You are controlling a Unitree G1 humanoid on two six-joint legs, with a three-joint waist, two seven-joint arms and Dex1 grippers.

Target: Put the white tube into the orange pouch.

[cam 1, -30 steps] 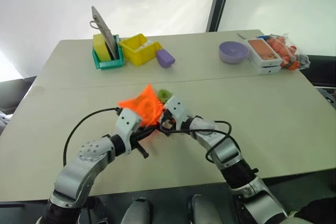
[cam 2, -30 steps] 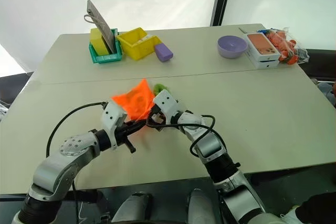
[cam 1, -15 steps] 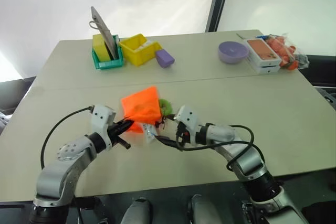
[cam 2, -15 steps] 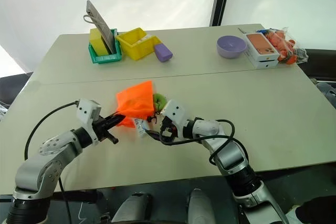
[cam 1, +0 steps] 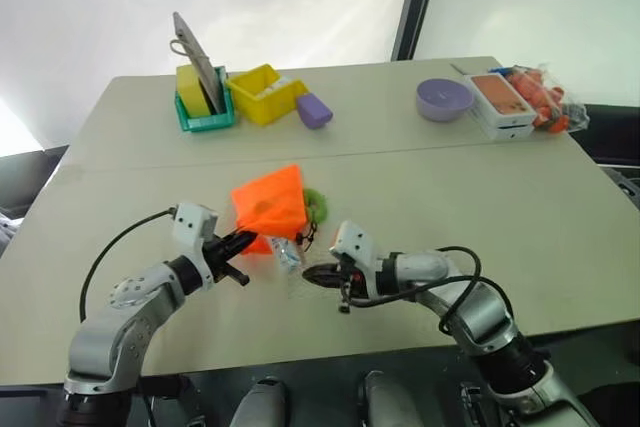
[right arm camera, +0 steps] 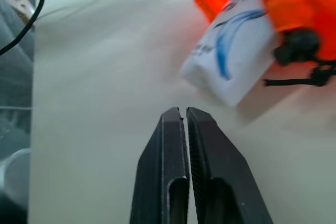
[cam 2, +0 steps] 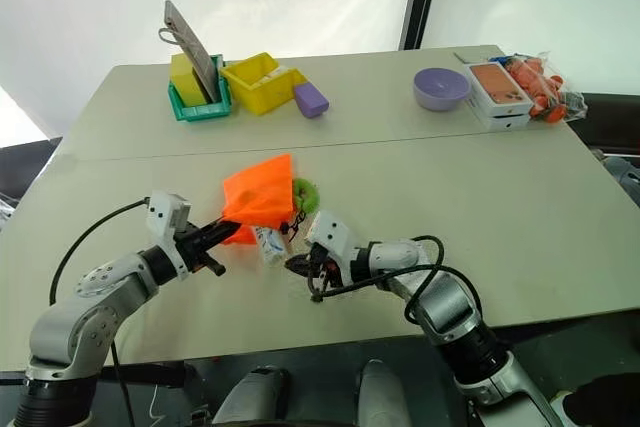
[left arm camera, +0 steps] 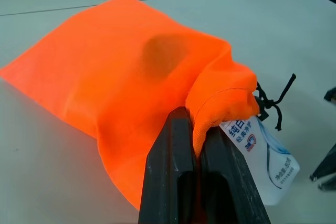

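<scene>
The orange pouch (cam 1: 270, 205) lies lifted at its mouth near the middle of the table. My left gripper (cam 1: 248, 240) is shut on the rim of that mouth, pinching the fabric (left arm camera: 210, 103). The white tube (left arm camera: 262, 153) pokes out of the mouth with its flat printed end (right arm camera: 231, 61) showing; the rest is hidden inside. A green fuzzy ring sits just right of the pouch. My right gripper (cam 1: 310, 275) is shut with nothing in it, a short way from the tube's end.
At the back left stand a teal basket (cam 1: 205, 119) with a yellow block and a propped flat device, a yellow bin (cam 1: 262, 92) and a purple block (cam 1: 314, 109). Back right hold a purple bowl (cam 1: 445, 99), a white-and-orange box (cam 1: 503, 102) and a clear bag of orange things (cam 1: 545, 97).
My left gripper carried the pouch's mouth to the left. My right gripper drew back from the pouch toward me and shut on nothing, leaving the tube sticking out of the mouth.
</scene>
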